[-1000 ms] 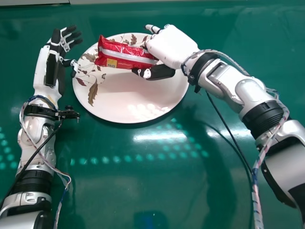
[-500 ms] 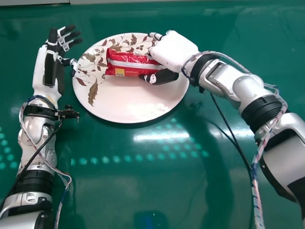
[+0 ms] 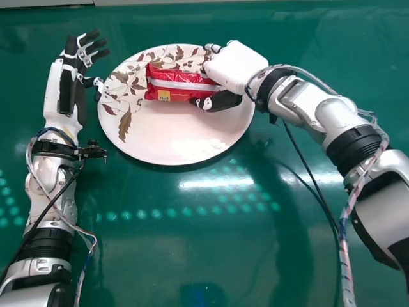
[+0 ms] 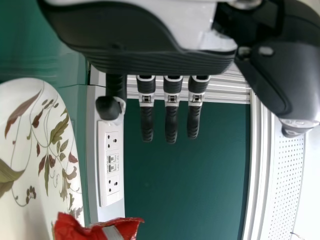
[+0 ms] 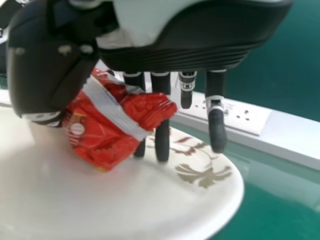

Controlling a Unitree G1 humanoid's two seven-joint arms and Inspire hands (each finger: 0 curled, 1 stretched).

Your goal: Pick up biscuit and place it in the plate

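Red-wrapped, with a pale stripe along it, the biscuit (image 3: 172, 85) is over the plate (image 3: 166, 137), a little toward twelve o'clock from the middle in the head view. Its long axis runs nearly from nine o'clock to three, dipping slightly at the three o'clock end. Whether its underside bears fully on the china cannot be told.

The right hand (image 3: 235, 67) has that three o'clock end pinched, its thumb (image 3: 220, 101) on the near side and its fingers (image 5: 162, 142) reaching down past the far side. From the palm, the pack lies toward eight o'clock, so the coming move, likely a release, turns on the thumb swinging toward six and the hand drawing off toward two. Lifting first could drag the wrapper along.

Past the plate's rim, toward ten o'clock, the left hand (image 3: 68, 86) is spread and holding nothing, the farther of the two from the pack. Beneath all is the glossy green table (image 3: 153, 256); a socket strip (image 5: 242, 117) runs beyond it.
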